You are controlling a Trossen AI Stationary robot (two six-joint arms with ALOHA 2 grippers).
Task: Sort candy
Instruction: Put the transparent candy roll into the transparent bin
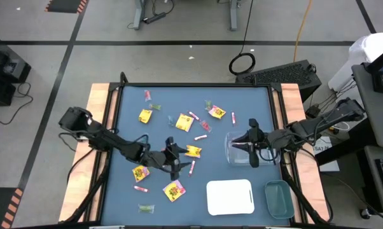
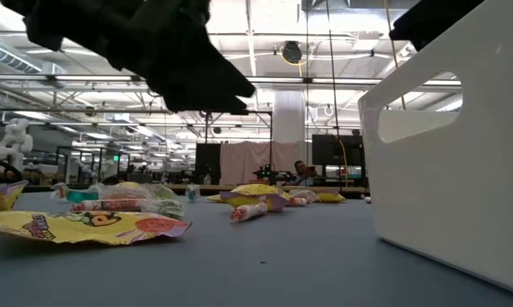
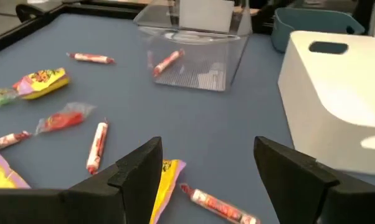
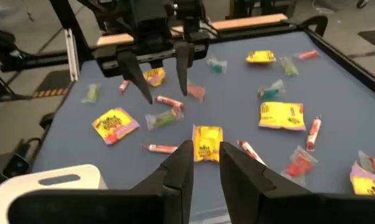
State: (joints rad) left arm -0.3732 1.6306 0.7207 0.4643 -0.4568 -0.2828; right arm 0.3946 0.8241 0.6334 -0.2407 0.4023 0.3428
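Note:
The candy lies scattered over the blue table: yellow packets (image 1: pixel 184 122) (image 1: pixel 174 189), pink sticks (image 1: pixel 194 116) and small green pieces (image 1: pixel 146 208). My left gripper (image 1: pixel 172 160) hovers open low over the middle of the table. In its wrist view a pink stick (image 3: pixel 218 205) lies on the table between its fingers (image 3: pixel 207 146), and a yellow packet (image 3: pixel 166 180) lies by one finger. My right gripper (image 1: pixel 252 147) hangs over the clear tray (image 1: pixel 237 152), fingers a little apart (image 4: pixel 206 150) with nothing between them. One pink stick (image 3: pixel 167 62) lies inside the clear tray.
A white tray (image 1: pixel 229 197) and a teal tray (image 1: pixel 278 198) stand at the near right, close beside the clear tray. Raised wooden rails (image 1: pixel 101 127) run along the table's left and right edges. Bare blue table shows near the front middle (image 1: pixel 191 210).

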